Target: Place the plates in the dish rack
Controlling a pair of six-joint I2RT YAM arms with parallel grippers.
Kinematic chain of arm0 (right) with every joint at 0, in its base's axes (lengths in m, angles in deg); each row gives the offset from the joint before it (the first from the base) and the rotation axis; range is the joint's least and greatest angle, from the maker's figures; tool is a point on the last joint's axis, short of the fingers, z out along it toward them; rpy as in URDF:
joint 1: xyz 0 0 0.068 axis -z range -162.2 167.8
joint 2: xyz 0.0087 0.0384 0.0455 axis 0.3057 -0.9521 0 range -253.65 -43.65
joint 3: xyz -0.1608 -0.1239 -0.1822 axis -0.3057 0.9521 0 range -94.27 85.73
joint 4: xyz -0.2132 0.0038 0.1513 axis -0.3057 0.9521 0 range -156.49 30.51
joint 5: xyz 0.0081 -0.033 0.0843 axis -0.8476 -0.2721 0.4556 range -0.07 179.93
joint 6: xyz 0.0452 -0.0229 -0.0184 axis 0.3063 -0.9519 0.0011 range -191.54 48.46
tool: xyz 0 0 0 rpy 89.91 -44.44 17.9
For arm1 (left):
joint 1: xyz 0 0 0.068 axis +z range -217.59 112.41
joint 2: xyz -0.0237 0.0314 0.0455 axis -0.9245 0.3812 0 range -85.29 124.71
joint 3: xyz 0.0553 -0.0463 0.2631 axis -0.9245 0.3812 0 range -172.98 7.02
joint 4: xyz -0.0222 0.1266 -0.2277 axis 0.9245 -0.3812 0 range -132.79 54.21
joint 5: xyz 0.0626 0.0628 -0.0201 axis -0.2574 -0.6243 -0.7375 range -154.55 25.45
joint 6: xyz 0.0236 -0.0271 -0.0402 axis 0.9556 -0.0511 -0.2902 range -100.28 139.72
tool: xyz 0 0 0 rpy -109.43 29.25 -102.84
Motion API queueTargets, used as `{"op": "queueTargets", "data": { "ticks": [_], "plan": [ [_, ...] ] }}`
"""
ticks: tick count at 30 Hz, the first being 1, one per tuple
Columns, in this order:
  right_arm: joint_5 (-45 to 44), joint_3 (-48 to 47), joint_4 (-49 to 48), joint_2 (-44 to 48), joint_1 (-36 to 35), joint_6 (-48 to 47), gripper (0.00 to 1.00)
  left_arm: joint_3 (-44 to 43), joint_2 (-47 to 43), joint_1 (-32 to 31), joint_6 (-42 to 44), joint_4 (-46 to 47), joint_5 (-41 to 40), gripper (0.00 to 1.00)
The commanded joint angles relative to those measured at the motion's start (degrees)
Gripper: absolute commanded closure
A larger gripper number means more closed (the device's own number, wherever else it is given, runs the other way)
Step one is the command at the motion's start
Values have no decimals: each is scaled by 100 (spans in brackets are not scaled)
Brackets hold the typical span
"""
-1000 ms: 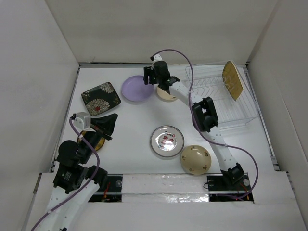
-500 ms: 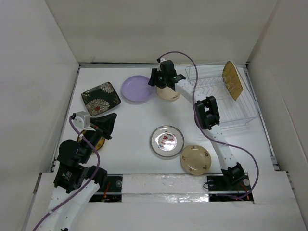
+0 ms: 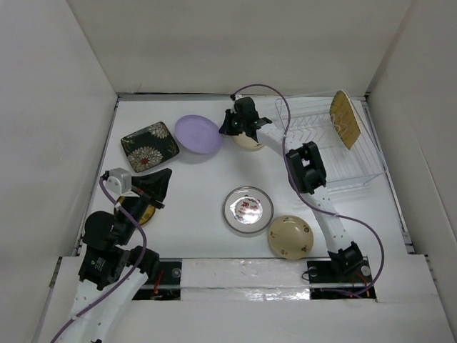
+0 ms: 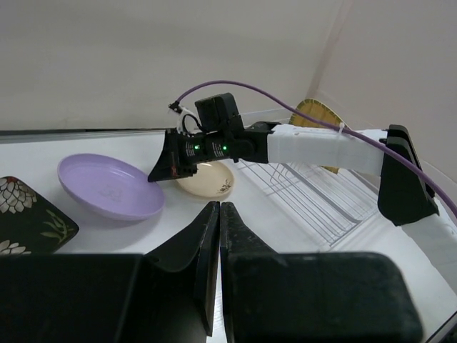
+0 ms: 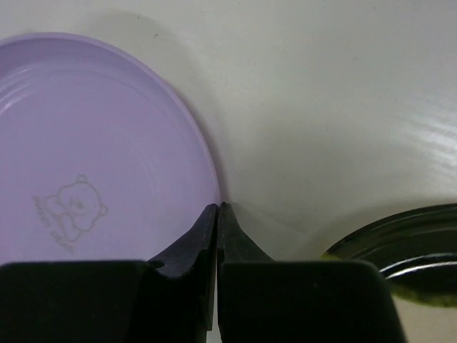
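My right gripper (image 3: 227, 130) reaches across the back of the table and is shut on the right rim of the lilac round plate (image 3: 193, 133), which sits slightly tipped. In the right wrist view the fingertips (image 5: 216, 207) meet right at that rim of the lilac plate (image 5: 93, 157). My left gripper (image 3: 168, 174) is shut and empty, raised over the left side. Its wrist view shows the jaws (image 4: 219, 206) pressed together, with the lilac plate (image 4: 107, 187) beyond. The dish rack (image 3: 343, 157) stands at the back right with the yellow ribbed plate (image 3: 345, 118) upright in it.
The black floral square plate (image 3: 149, 145) lies left of the lilac one. A cream plate (image 3: 248, 141) sits under the right wrist. The red-patterned plate (image 3: 247, 209) and a cream plate with dark marks (image 3: 290, 236) lie near the front. A tan plate (image 3: 136, 209) lies under my left arm.
The right gripper turned down toward the lilac plate and closed on its rim. The plate shifted a little left and tipped. The left arm barely moved.
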Motion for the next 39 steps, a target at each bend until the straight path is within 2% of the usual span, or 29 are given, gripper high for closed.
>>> {"op": "queueTargets", "data": {
  "ticks": [1, 7, 12, 15, 16, 17, 19, 22, 25, 32, 34, 39],
  "plan": [
    [-140, 411, -828, 878, -194, 299, 100, -130, -91, 28, 57, 246, 69, 98],
    [-1440, 1482, -1550, 2320, -256, 133, 100, -130, -144, 28, 49, 246, 77, 98],
    [-2846, 2204, -1507, 3725, -55, -745, 100, -129, -232, 28, 31, 263, 156, 98],
    [-4066, 2661, -1304, 4341, 183, -1649, 100, -130, -302, 28, 14, 263, 218, 98],
    [-4914, 2845, -1452, 4492, 236, -1974, 100, -130, -372, 28, 5, 263, 235, 98],
    [-4922, 3056, -1453, 4632, 306, -2690, 100, -138, -407, 28, -4, 263, 244, 98],
    [-6269, 3741, -2266, 5018, 560, -3553, 100, -138, -530, 28, -4, 263, 253, 98],
    [-7098, 4347, -3180, 5318, 973, -4242, 100, -138, -653, 28, -13, 263, 236, 97],
    [-7443, 4595, -3999, 5398, 1272, -5129, 100, -130, -697, -95, -4, 263, 200, 97],
    [-7664, 4999, -7374, 4758, 1528, -9352, 100, -147, -812, -209, 5, 263, 192, 97],
    [-7516, 5140, -8068, 4529, 1581, -9859, 100, -147, -838, -209, 14, 263, 183, 97],
    [-7392, 5439, -8396, 4318, 1634, -10212, 100, -156, -838, -209, 22, 263, 192, 97]
  ]
}}
